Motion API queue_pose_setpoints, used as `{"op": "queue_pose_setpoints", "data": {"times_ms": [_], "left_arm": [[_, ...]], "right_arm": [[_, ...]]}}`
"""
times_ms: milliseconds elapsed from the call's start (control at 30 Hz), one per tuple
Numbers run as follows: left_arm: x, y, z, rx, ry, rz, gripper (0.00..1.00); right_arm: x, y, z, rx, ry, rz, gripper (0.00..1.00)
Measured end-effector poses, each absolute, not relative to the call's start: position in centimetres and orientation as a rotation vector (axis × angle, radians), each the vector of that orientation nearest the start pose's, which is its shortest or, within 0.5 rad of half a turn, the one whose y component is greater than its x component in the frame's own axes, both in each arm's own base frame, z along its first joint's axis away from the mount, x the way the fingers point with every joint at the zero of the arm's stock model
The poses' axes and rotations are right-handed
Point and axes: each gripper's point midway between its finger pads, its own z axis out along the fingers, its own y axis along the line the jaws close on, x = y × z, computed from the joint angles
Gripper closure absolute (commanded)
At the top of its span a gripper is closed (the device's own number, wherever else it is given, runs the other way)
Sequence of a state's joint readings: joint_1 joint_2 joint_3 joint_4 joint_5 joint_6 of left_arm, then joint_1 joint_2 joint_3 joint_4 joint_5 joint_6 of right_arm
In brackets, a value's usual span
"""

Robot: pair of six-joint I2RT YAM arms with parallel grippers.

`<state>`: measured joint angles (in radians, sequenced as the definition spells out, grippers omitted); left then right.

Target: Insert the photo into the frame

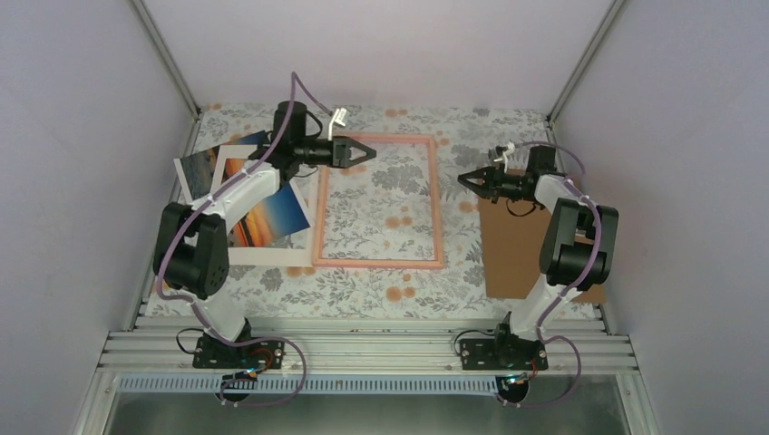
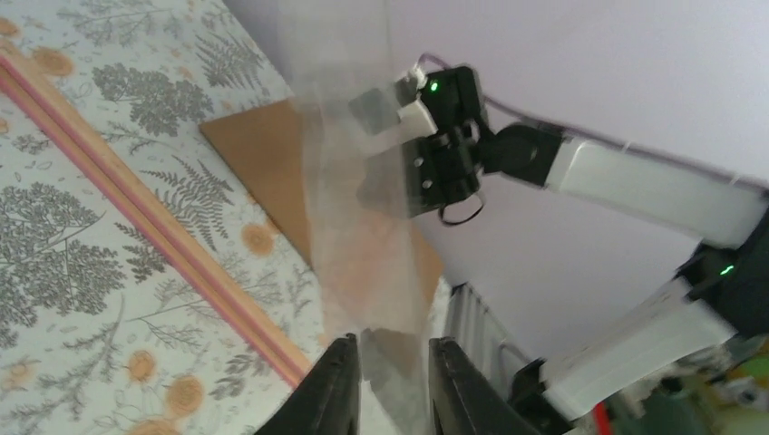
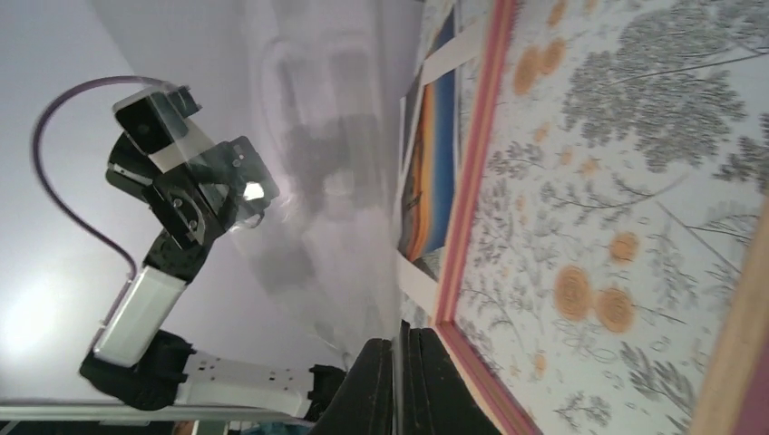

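The pink frame (image 1: 379,201) lies flat on the flowered cloth in the middle; its edges also show in the wrist views (image 2: 154,227) (image 3: 467,190). The sunset photo (image 1: 272,216) (image 3: 426,172) lies left of the frame with a cream mat board (image 1: 238,249), partly under my left arm. A clear, faintly milky sheet (image 2: 363,208) (image 3: 345,181) hangs above the frame between both grippers. My right gripper (image 1: 467,179) (image 3: 399,337) is shut on its thin edge. My left gripper (image 1: 367,149) (image 2: 392,343) has its jaws slightly apart, with the sheet's other edge in the gap.
A brown backing board (image 1: 517,245) (image 2: 263,154) lies right of the frame, under my right arm. Pale walls enclose the table on three sides. An aluminium rail (image 1: 363,349) with both arm bases runs along the near edge.
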<state>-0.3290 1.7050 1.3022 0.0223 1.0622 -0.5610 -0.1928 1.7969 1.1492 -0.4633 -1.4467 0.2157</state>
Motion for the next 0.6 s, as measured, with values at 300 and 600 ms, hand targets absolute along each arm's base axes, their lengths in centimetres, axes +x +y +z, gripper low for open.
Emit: {"op": "queue_pose_setpoints", "data": {"times_ms": [300,600], "left_arm": [[38.7,-31.2,19.6,0.545,2.154,-1.629,0.48],[38.9,-31.8,15.0,0.545,2.248,-1.641,0.52]], "right_arm": [[37.3,9.2,15.0,-0.002,2.268,1.671,0.96],[36.4,8.8,11.0,0.008,2.41,1.609,0.96]]}}
